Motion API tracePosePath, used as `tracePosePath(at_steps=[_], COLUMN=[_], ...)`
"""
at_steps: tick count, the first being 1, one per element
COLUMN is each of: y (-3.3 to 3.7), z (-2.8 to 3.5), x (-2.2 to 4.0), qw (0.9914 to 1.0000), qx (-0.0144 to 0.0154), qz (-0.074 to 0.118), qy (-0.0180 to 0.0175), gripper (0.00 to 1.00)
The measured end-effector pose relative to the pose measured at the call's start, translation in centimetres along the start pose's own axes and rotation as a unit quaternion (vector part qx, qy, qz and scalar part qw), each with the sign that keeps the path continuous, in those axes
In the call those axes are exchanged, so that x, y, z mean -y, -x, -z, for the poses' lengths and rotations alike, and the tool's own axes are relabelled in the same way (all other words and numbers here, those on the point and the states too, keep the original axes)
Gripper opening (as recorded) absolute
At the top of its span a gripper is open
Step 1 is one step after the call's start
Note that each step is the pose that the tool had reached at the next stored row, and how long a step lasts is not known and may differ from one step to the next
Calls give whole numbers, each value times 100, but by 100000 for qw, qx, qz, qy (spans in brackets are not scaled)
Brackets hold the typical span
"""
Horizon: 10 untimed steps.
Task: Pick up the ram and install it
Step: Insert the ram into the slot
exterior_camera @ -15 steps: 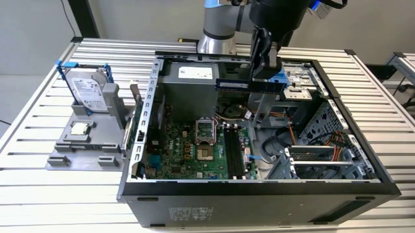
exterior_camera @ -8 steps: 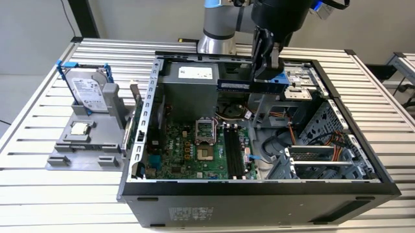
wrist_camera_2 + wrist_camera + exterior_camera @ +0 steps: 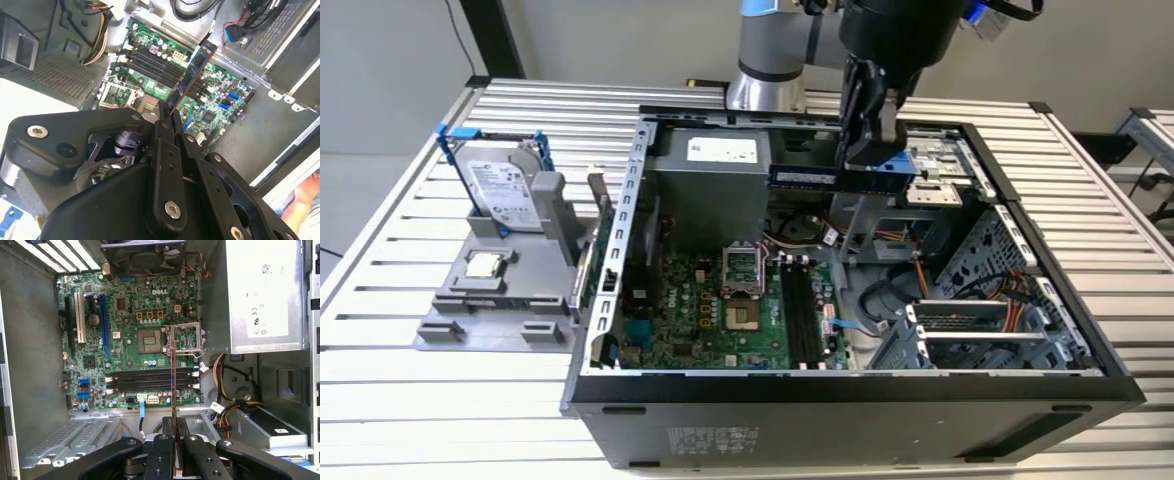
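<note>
Black gripper (image 3: 164, 116) is pinching the dark blue ram (image 3: 192, 75) by one end, jaws clamped tight on it, so the pick-up is looking done and the seating is not. The ram is hanging clear above the empty black slots (image 3: 150, 381) beneath the gripper. Around them the open case (image 3: 854, 420) is holding the board (image 3: 707, 320), and well apart from the gripper a grey holder (image 3: 494, 305) is carrying the drive (image 3: 500, 190) and processor (image 3: 483, 265).

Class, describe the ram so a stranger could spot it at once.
Start at the open computer case on the slatted table. Above its motherboard hangs the claw, shut on the ram. It is a long, thin, dark blue board, unlike the boxy silver hard drive outside.
</note>
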<state>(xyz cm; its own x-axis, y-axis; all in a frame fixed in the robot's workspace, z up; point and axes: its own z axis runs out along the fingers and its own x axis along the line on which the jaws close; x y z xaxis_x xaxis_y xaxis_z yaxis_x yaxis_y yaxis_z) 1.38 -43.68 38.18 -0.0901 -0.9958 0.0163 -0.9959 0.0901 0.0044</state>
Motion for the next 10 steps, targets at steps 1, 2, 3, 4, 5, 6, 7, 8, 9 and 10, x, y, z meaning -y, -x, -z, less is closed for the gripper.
tracePosePath(at_steps=[1,2,3,4,5,6,7,8,9,10], y=[0,-1,-1,-2,-2,-2,-2,-2,-2,-2], z=[0,0,0,0,0,0,0,0,1,1], x=[1,1,2,3,4,3,3,3,3,3], qw=[100000,100000,100000,100000,100000,100000,100000,100000,99997,99988], qx=[1,2,2,2,2,2,0,11,37,43], qz=[0,1,0,2,1,0,-15,-194,-748,-1570], qy=[1,1,2,0,0,0,1,5,19,30], gripper=[0,0,0,0,0,0,0,0,0,0])
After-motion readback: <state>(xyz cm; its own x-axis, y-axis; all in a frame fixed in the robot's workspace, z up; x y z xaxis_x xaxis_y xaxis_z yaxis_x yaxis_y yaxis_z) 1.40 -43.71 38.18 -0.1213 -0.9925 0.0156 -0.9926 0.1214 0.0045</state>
